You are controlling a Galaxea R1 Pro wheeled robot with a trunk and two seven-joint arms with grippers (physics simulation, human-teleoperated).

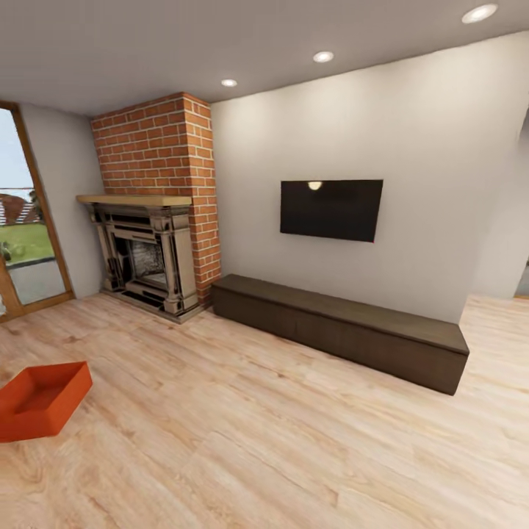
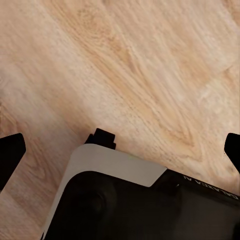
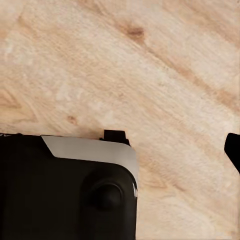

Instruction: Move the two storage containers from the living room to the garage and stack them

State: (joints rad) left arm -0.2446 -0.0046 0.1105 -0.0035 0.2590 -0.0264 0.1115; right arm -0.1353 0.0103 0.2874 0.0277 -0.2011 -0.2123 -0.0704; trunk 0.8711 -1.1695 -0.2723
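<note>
Just container (image 1: 40,400) on floor (image 1: 294,441), left pincer (image 2: 120,150) elsewhere

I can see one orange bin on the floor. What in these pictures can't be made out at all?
- Storage container, head view: its near left corner is cut off by the picture's edge.
- Left pincer, left wrist view: only dark fingertips at the edges; the robot's base lies beneath.
- Right pincer, right wrist view: one fingertip shows, so open or shut is unclear.
- Fireplace interior: too dark.

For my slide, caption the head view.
Living room: orange storage container on wood floor, near brick fireplace.
</note>
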